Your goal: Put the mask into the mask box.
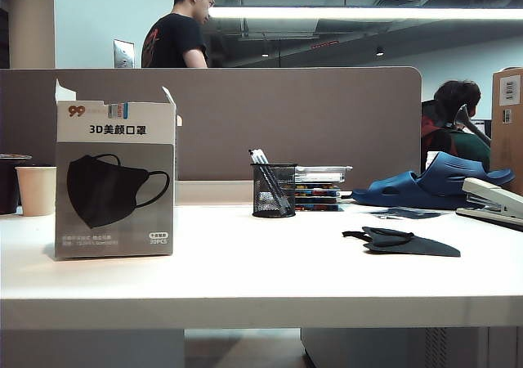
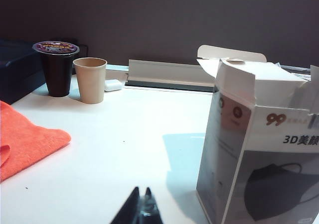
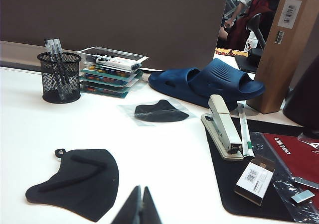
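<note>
Both claws are cut off at the bottom edge of their wrist views. The left claw (image 2: 140,206) is clenched on nothing, well above the table beside the mask box (image 2: 259,149). The right claw (image 3: 140,204) is clenched too, well above the worktop (image 1: 245,278) near the mask (image 3: 79,181). In the exterior view, the mask lies lower right, the box stands left, flaps up.
</note>
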Controlling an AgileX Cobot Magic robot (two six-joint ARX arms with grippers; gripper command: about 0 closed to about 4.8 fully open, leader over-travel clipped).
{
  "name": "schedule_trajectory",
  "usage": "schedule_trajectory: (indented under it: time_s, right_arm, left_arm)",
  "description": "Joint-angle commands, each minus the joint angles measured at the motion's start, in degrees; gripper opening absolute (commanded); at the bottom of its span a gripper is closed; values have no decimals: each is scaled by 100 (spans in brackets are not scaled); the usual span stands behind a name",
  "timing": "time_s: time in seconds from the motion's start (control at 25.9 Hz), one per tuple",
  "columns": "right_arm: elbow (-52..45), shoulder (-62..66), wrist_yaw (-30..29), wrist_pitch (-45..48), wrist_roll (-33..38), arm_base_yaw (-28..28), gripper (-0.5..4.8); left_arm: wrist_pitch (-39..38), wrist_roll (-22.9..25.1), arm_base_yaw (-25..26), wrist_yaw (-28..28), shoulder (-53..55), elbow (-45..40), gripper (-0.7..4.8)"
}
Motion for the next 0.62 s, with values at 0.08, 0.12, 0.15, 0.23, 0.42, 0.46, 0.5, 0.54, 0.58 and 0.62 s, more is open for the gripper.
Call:
schedule_trajectory:
  time_s: [0.08,0.12,0.15,0.23,0.42,0.46,0.5,0.54,0.58,0.62]
  right_arm:
    - [26,-37,-9,118,28,0,-8]
    - [26,-35,-9,118,28,0,-8]
    - [26,-35,-7,118,28,0,-8]
    - [26,-35,-7,118,28,0,-8]
    - [28,-35,-7,118,28,0,-8]
    - [31,-35,-9,118,28,0,-8]
    - [35,-35,-9,116,28,0,-8]
    - [42,-35,-9,116,28,0,-8]
    - [59,-35,-9,116,28,0,-8]
    - [76,-35,-9,116,31,0,-8]
  left_arm:
    - [66,4,4,-7,0,26,-5]
    - [66,2,4,-7,0,26,-5]
    - [66,2,7,-7,0,26,-5]
    - [66,2,4,-7,0,26,-5]
    - [66,2,7,-7,0,26,-5]
    - [66,2,7,-7,-2,26,-5]
    - [66,2,7,-7,0,26,-6]
    - [66,4,7,-7,0,26,-6]
    - [66,4,7,-7,0,26,-5]
    - [66,4,4,-7,0,26,-6]
